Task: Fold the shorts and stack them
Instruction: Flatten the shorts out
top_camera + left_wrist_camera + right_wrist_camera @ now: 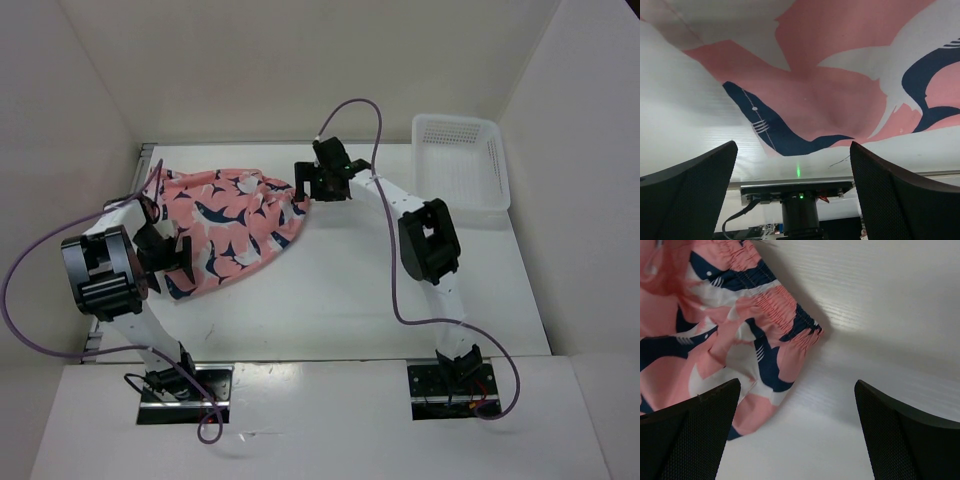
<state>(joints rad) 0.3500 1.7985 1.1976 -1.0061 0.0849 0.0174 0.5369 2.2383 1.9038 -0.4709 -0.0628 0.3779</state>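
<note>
One pair of shorts (225, 225) lies crumpled on the table (400, 300), far left | fabric soft, light, limp | left gripper (792, 146) jaws apart, empty | right gripper (796, 384) jaws apart, empty | advised hold: elastic waistband (790, 315) corner

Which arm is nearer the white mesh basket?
Right. The right arm stands left of the basket, apart from it, jaws at the shorts' right edge. The left arm sits across the table, at the shorts' left side.
</note>
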